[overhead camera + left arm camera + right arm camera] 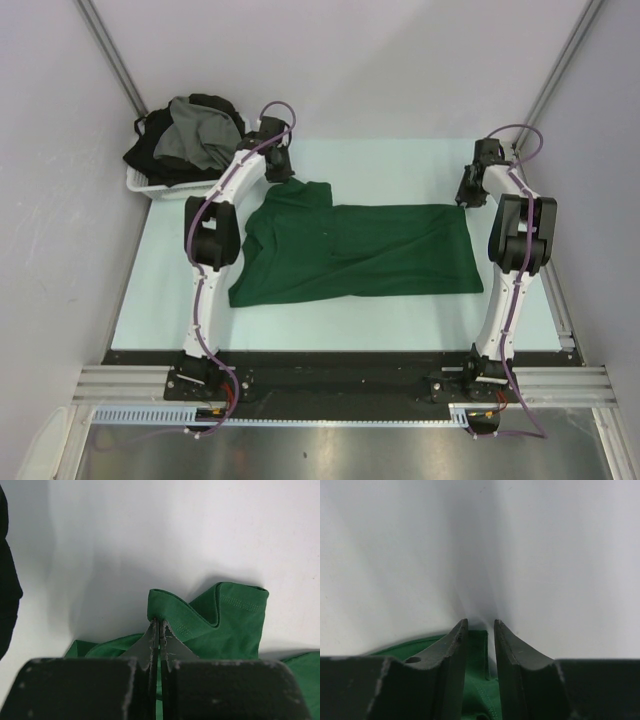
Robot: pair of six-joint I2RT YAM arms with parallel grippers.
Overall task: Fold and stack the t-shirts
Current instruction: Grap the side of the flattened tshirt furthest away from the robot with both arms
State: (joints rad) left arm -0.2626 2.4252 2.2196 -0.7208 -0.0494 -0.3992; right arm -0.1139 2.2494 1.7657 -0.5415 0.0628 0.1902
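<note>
A dark green t-shirt (380, 255) lies spread across the middle of the pale table, partly folded. My left gripper (283, 172) is at its far left corner, shut on a raised fold of the green cloth (225, 630), which bunches just past the closed tips (159, 621). My right gripper (466, 192) hovers at the shirt's far right corner. Its jaws (480, 622) stand apart, with a corner of the green shirt (479, 690) showing below and between them. A grey t-shirt (190, 135) and black t-shirts (150, 150) are heaped in the basket.
The white plastic basket (140, 183) stands at the far left corner of the table, close behind my left arm. Grey walls close in the table on the left, right and back. A metal rail runs along the near edge.
</note>
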